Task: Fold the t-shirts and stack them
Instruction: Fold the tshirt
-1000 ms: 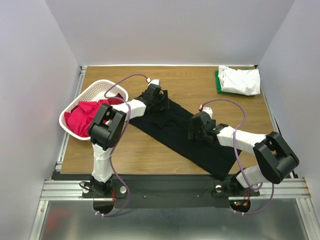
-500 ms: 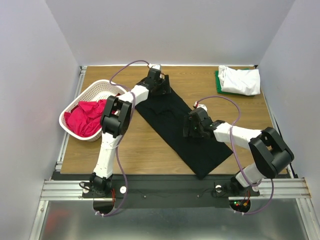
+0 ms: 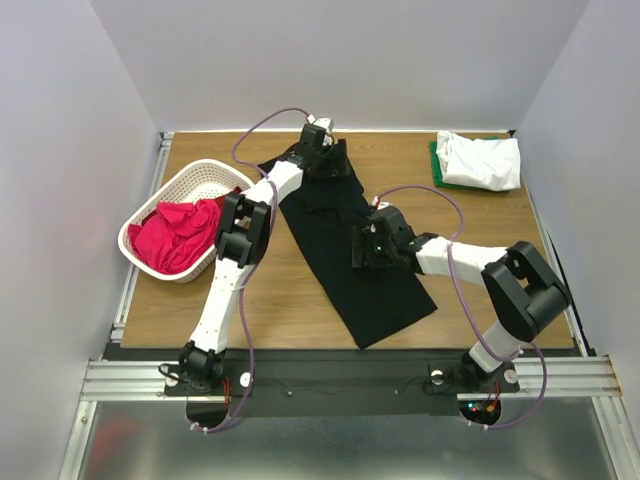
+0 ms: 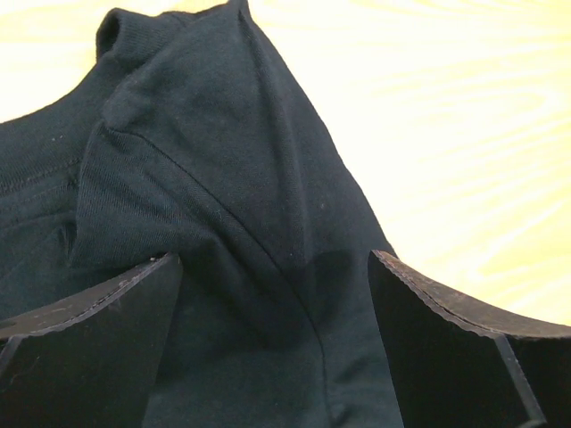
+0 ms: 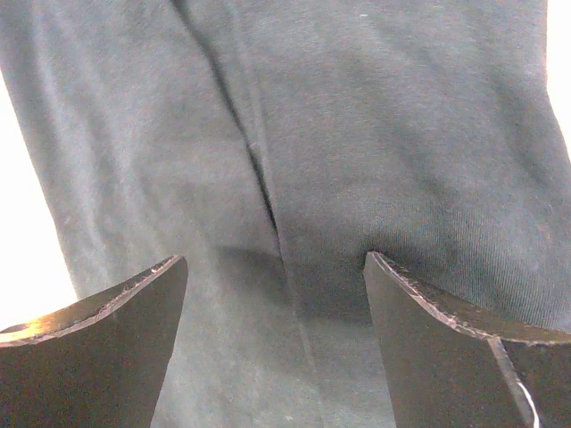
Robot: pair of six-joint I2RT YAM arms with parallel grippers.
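Note:
A large black t-shirt (image 3: 345, 250) lies as a long folded strip, running diagonally from the table's back middle to the front middle. My left gripper (image 3: 328, 165) rests on its far end, jaws open, with a bunched fold of the black t-shirt (image 4: 223, 160) under and between the fingers. My right gripper (image 3: 362, 250) is down on the strip's middle, also open, straddling a crease in the black t-shirt (image 5: 357, 134). A white t-shirt (image 3: 482, 160) lies folded on a green one (image 3: 436, 170) at the back right. Pink/red t-shirts (image 3: 178, 235) fill the basket.
The white lattice basket (image 3: 205, 178) stands at the left side of the table. Bare wood (image 3: 480, 240) shows to the right of the black strip and in front of the basket. Grey walls close in on three sides.
The black t-shirt has swung into a steeper diagonal: its near end slid left, its far end went back. The left gripper moved back and right, the right gripper moved left.

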